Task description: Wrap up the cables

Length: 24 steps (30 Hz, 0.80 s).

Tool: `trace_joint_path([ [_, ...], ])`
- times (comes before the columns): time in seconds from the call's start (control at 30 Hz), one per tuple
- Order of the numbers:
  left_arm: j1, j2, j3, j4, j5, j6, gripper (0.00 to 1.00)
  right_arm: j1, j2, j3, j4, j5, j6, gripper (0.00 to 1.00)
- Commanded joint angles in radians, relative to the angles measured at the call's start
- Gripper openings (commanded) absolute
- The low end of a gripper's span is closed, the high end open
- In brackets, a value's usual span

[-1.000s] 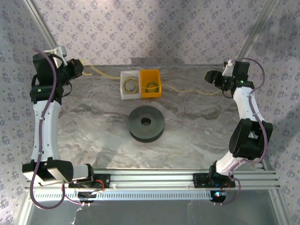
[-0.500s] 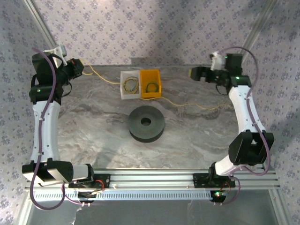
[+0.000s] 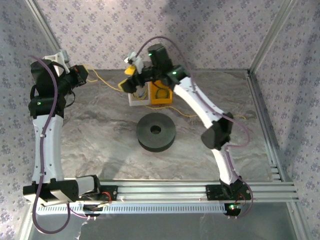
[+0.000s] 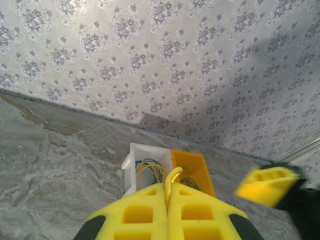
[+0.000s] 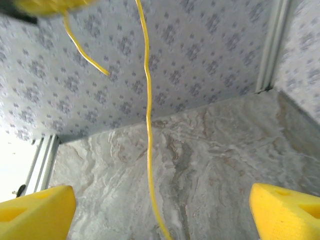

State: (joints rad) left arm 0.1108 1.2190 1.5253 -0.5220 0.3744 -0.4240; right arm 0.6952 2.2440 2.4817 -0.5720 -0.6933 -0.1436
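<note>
Right gripper (image 3: 128, 83) swung left, cable (image 3: 105, 81) partly hidden

A dark grey round spool (image 3: 156, 131) lies flat on the marbled surface (image 3: 95, 135). Behind it a white bin (image 4: 131, 172) and an orange bin (image 4: 197, 167) stand side by side, apparently touching.

White-black arms (image 3: 47, 135) carry purple cables (image 3: 33, 210); gripper pads (image 4: 200, 197) seemingly yellow foam.
</note>
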Motion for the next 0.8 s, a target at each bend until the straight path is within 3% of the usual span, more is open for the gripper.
trace_joint_path([
  [0.0, -0.003, -0.020, -0.012, 0.012, 0.021, 0.004, 0.00, 0.025, 0.098, 0.169, -0.079, -0.023, -0.032, 0.91],
  [0.2, -0.003, -0.027, -0.028, 0.026, 0.035, -0.004, 0.00, 0.049, 0.175, 0.203, 0.039, -0.027, 0.032, 0.89],
  [0.3, -0.003, -0.024, -0.027, 0.026, 0.037, -0.004, 0.00, 0.063, 0.202, 0.203, 0.042, -0.007, 0.027, 0.83],
  [0.57, -0.001, -0.033, -0.012, 0.019, 0.029, 0.001, 0.00, 0.072, 0.233, 0.190, 0.029, 0.035, 0.009, 0.58],
  [0.77, 0.005, -0.038, 0.002, 0.006, 0.036, 0.004, 0.00, 0.069, 0.236, 0.186, 0.029, 0.094, -0.001, 0.31],
])
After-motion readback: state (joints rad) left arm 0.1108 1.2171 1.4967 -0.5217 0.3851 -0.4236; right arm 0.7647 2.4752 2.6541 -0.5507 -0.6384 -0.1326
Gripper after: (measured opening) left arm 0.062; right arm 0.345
